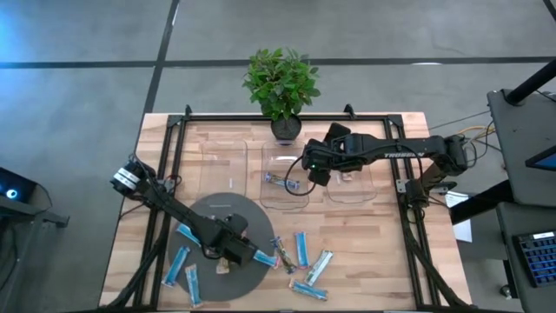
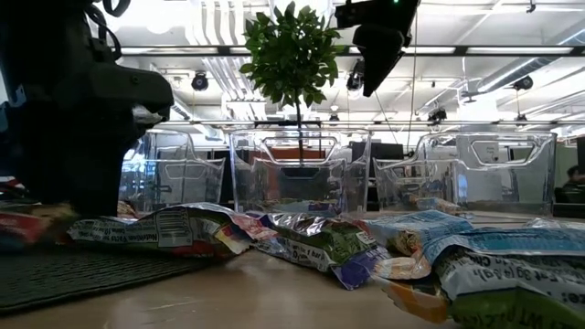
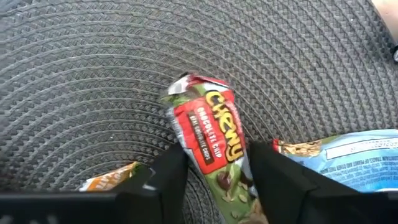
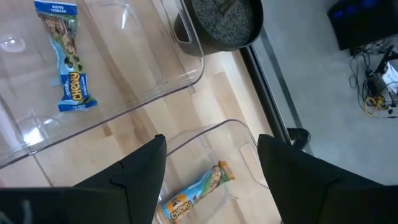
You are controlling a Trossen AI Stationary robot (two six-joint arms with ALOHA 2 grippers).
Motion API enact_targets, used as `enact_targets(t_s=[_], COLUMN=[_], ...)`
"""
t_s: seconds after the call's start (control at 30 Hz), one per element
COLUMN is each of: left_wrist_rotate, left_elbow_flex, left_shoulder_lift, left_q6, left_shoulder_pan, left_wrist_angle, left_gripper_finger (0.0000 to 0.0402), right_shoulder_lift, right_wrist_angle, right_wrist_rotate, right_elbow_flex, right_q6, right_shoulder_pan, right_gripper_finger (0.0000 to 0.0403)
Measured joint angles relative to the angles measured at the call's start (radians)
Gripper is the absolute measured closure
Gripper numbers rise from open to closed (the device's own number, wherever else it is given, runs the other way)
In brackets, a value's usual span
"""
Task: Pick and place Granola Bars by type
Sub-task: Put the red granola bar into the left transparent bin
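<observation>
We are in the picking step. Our left gripper (image 3: 214, 180) is down on the round woven mat (image 1: 208, 213) near the front edge of the tabletop (image 1: 382, 261), its two fingers (image 3: 168, 177) spread on either side of a red-and-green bar (image 3: 214, 146). The wrapper lies between them; we cannot tell whether the pads press it yet, so we judge the grasp as forming, not made. Just beside that bar on the mat lie a blue bar (image 3: 348, 152) and the end of an orange-tan wrapper (image 3: 109, 177).

Our right gripper (image 4: 211, 165) hovers over the clear trays (image 1: 282, 178) toward the back edge of the tabletop, its fingers spread and holding nothing. Below it one tray holds a blue bar (image 4: 69, 62) and the next a blue-and-orange bar (image 4: 196, 190), so sorting appears well begun but far from finished: several blue bars (image 1: 304, 252) lie scattered along the front edge, some on the mat, some on bare wood.

The next move, as we judge it, calls for closing firmly on the red-and-green bar across its narrow width, lifting clear of its neighbours, and carrying it to a tray of its own type. The slick foil could slip or drag the adjoining wrapper along.

The tabletop is pale wood with a black frame (image 1: 174, 139) round it. A potted plant (image 1: 282, 83) stands at the middle of the back edge. Beyond is grey floor and, in the low view, a lit room with ceiling pipes.
</observation>
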Motion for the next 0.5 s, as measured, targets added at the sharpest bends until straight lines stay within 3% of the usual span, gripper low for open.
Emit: enact_targets(t_s=[0.2,0.37,0.5], left_wrist_rotate=[0.014,-0.001,-0.167], left_elbow_flex=[0.059,0.160,0.258], left_shoulder_lift=[-0.006,-0.084,-0.185], left_q6=[0.013,0.017,-0.001], left_shoulder_pan=[-0.001,-0.006,-0.003], left_wrist_angle=[-0.060,-0.145,-0.337], left_gripper_finger=[0.0329,0.0347,0.0347], right_shoulder_lift=[0.000,-0.001,-0.002], right_wrist_angle=[0.005,0.012,0.037], right_wrist_rotate=[0.003,0.004,0.005], right_elbow_flex=[0.000,0.000,0.000], right_q6=[-0.054,-0.101,-0.141], right_shoulder_pan=[0.000,0.000,0.000], right_gripper_finger=[0.0161,0.0161,0.0161])
